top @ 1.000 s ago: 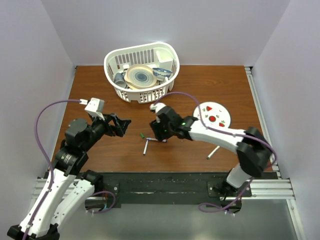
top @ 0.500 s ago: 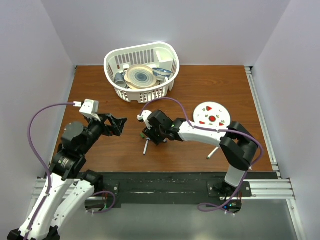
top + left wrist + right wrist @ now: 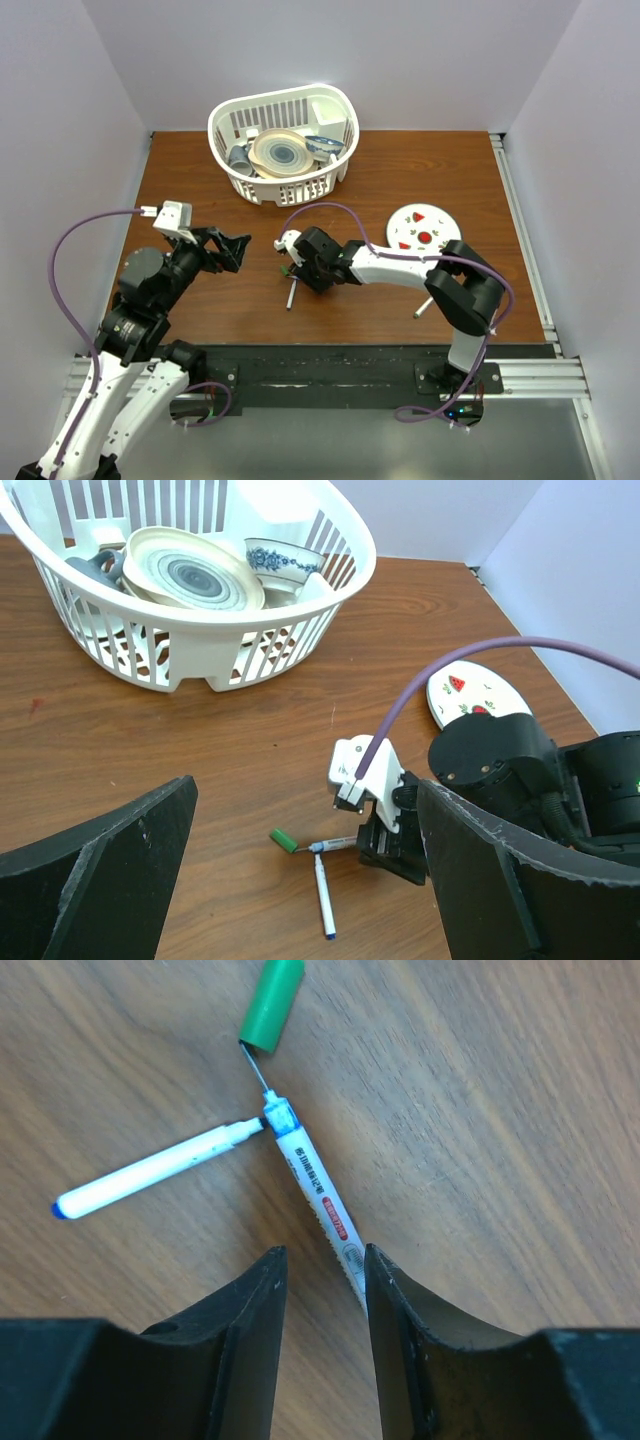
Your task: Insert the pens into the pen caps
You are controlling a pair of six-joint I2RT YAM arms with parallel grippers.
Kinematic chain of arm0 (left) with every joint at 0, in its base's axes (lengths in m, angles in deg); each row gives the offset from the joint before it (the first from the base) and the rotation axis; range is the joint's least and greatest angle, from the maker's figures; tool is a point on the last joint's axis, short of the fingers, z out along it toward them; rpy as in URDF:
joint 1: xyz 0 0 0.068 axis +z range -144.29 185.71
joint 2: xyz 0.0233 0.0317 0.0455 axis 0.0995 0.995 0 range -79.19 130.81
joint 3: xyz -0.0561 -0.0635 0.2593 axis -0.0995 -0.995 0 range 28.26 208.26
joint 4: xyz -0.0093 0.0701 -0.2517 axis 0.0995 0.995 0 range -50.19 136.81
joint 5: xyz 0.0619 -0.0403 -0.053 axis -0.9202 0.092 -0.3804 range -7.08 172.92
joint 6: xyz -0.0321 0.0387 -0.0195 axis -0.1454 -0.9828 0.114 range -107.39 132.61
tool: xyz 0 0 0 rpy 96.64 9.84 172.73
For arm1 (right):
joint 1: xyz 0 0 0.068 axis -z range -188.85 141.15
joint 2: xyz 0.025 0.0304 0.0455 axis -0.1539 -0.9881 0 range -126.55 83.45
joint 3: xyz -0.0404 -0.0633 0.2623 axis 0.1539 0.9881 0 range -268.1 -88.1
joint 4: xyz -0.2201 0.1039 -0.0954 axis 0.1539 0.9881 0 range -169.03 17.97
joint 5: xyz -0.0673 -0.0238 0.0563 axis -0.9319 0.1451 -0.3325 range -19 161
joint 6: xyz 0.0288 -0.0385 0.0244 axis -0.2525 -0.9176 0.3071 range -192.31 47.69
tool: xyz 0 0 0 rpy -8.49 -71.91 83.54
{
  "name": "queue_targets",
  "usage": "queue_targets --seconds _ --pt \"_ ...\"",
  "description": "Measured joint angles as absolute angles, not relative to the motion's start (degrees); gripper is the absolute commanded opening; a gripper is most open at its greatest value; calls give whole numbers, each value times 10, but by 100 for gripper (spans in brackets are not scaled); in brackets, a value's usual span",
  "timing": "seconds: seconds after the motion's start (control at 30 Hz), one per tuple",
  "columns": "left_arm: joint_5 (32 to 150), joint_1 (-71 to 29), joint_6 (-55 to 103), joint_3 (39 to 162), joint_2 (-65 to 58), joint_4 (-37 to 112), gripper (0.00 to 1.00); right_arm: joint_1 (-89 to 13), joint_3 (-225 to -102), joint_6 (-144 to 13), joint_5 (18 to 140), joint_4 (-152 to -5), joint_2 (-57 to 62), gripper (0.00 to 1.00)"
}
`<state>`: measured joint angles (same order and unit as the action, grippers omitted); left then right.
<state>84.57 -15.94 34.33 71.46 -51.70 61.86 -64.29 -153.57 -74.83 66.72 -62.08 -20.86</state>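
Note:
A green pen cap lies on the wood, and the thin tip of a labelled white pen points at its mouth. A second pen with a blue end lies crosswise and meets the first near its tip. My right gripper is low over the labelled pen, open with a narrow gap. The pen's rear end runs between the jaws, against the right finger. A third pen lies far right. My left gripper hovers wide open and empty, short of the cap.
A white basket of dishes stands at the back. A small white plate with red fruit prints lies behind the right arm. The table's front edge runs well in front of both pens.
My right gripper has slid left over the labelled pen and its jaws have narrowed. The left arm has drawn back slightly to the left, still wide open.

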Motion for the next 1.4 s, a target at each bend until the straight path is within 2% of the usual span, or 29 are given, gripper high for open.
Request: queue_targets --seconds 0.13,0.23,0.4,0.43,0.67,0.8,1.1,1.4 --pt "841 -159 344 715 -524 619 96 -643 -1534 -751 659 -621 -221 36" --pt "839 -159 344 715 -530 619 96 -643 -1531 -754 656 -623 -222 26" --pt "838 -158 346 713 -535 617 94 -643 -1524 -755 655 -626 -217 2" --pt "837 -158 346 711 -536 617 93 -643 -1520 -754 653 -625 -214 0" --pt "844 -158 395 703 -535 620 89 -643 -1484 -728 638 -581 -164 0" --pt "887 -157 448 672 -518 613 83 -643 -1469 -679 631 -564 -103 0" --pt "1015 -157 521 573 -407 527 74 -643 -1380 -530 691 -689 87 0" --pt "1087 -171 569 547 -333 373 70 -650 -1364 -451 748 -778 115 0"
